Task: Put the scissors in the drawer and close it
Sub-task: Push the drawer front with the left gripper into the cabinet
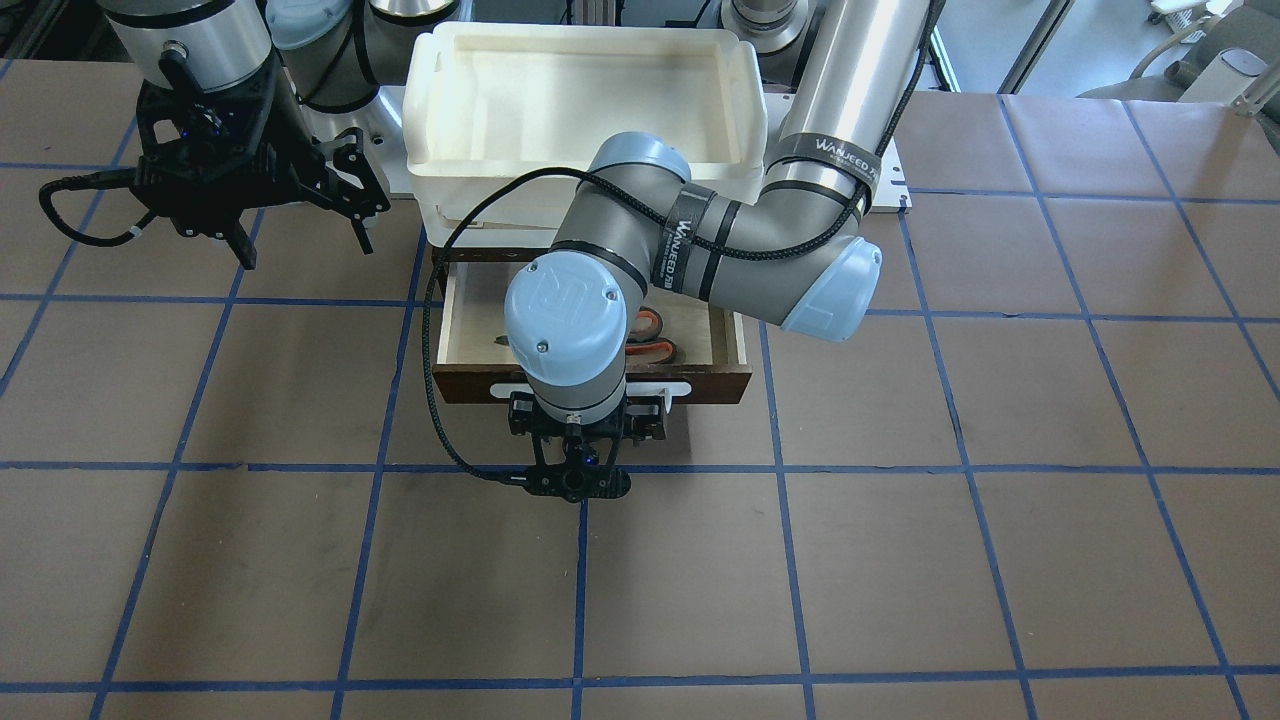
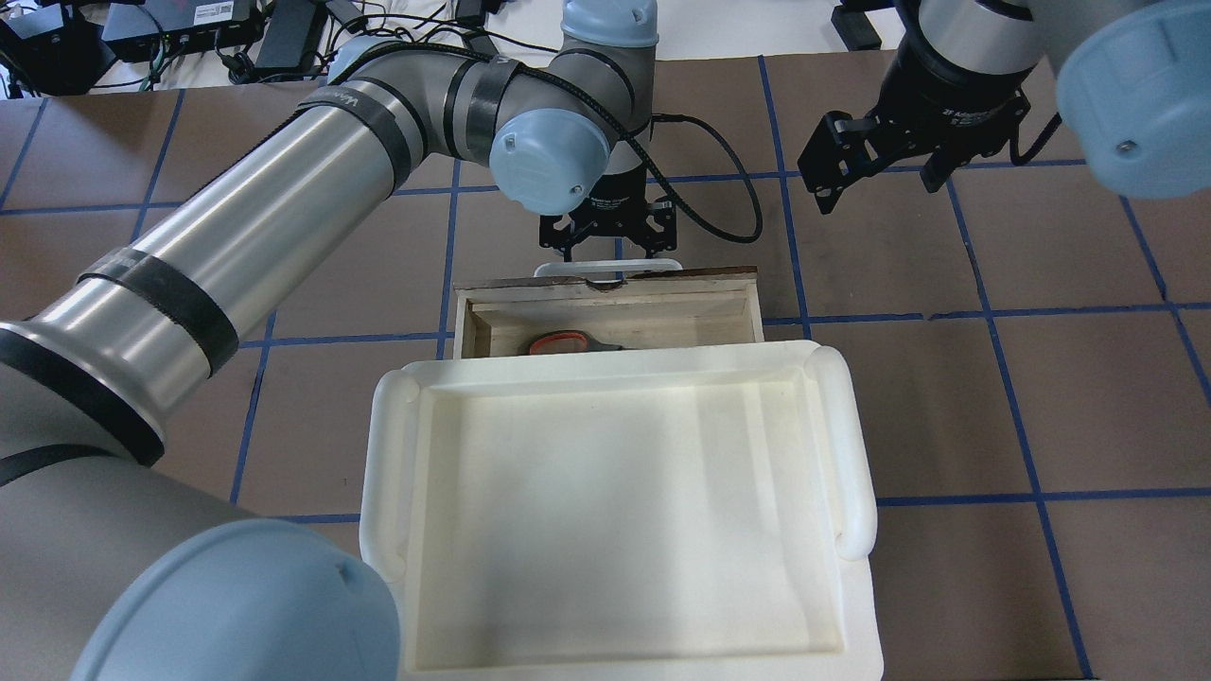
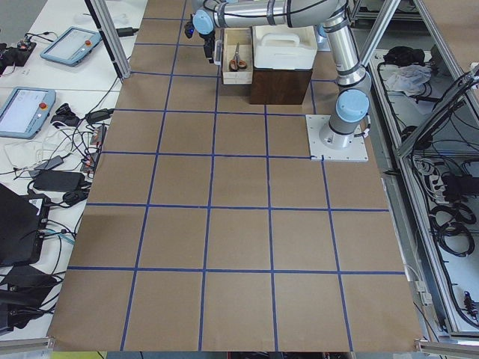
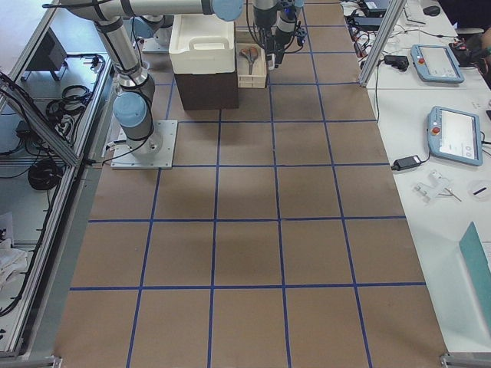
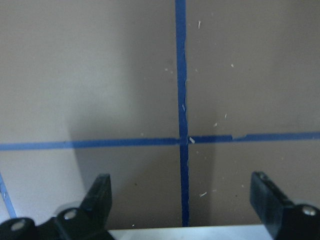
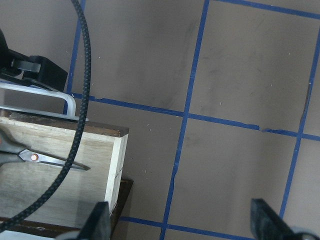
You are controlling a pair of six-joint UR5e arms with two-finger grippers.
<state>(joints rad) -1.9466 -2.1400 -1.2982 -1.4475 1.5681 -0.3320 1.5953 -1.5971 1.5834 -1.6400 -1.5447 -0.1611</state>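
The drawer (image 2: pixel 719 312) stands pulled open under the white tub, dark wood front facing away from the robot. The scissors (image 2: pixel 568 342) lie inside it, orange-lined loops showing (image 1: pixel 655 335), blades on the plywood floor (image 6: pixel 50 160). My left gripper (image 2: pixel 610 255) is open, pointing down right at the drawer's white bar handle (image 2: pixel 610 270), fingers spread wide; the handle's edge shows at the bottom of the left wrist view (image 5: pixel 200 232). My right gripper (image 2: pixel 880 180) is open and empty, hovering above the table off to the drawer's side.
A large white plastic tub (image 2: pixel 388 473) sits on the dark cabinet above the drawer. The left arm's black cable (image 1: pixel 435 400) loops beside the drawer. The brown table has blue grid lines (image 1: pixel 780 560).
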